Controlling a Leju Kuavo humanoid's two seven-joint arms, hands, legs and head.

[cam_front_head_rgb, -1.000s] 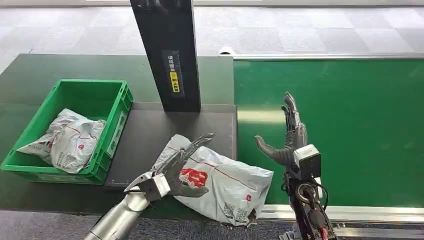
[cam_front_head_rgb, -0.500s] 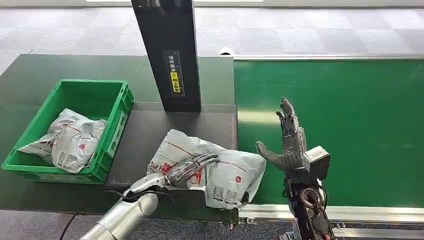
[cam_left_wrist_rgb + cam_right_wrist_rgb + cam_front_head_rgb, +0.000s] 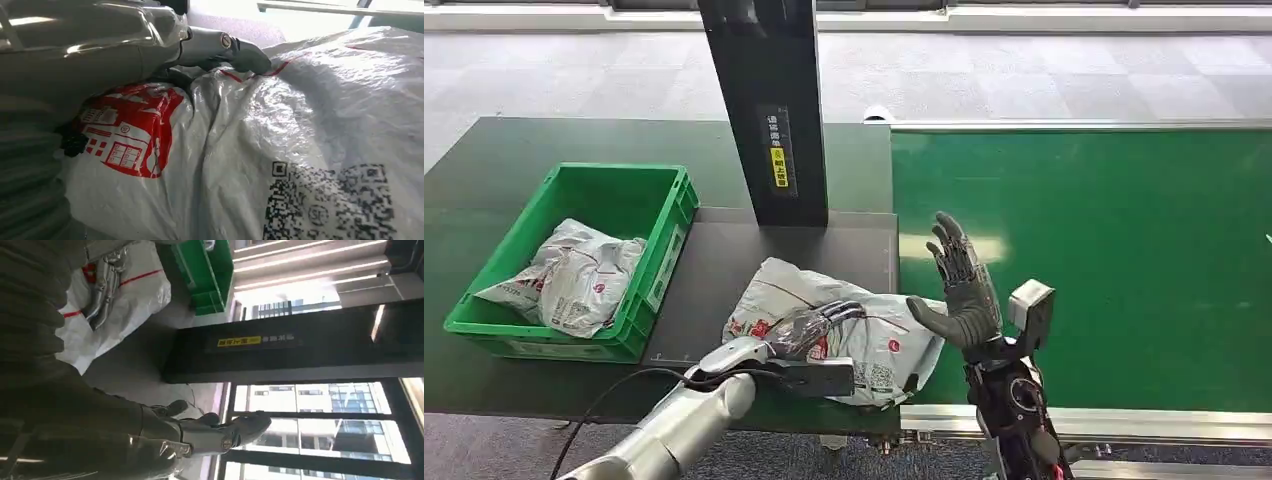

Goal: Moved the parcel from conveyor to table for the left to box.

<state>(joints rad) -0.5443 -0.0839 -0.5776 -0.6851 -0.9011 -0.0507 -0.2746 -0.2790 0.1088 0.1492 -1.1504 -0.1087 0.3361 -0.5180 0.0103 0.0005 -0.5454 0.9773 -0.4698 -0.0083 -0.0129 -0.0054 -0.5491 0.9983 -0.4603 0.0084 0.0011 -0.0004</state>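
Resting on the parcel: the left hand lies across the top of the white parcel, fingers laid fairly flat and close together over the red print; in the left wrist view the hand presses into the plastic beside the red logo, and the fingers do not visibly wrap round anything.
Left hand state: touching the parcel from above, fingers extended; whether it truly grips the bag I cannot tell.
Parcel: a crumpled white mailer with red lines, a red logo and black codes, lying at the near edge of the dark bench, its right end reaching just over onto the green conveyor.
Right hand: raised upright just right of the parcel, over the near-left part of the conveyor, palm turned toward the parcel, fingers spread wide with nothing in them; not touching the bag.
Right wrist view: the hand shows with fingers apart, and the parcel with the left hand on it lies beyond.
Green crate: on the left of the bench, well apart from the parcel, holding other white mailers.
Black post: stands upright at the far side of the bench, bearing a yellow label.
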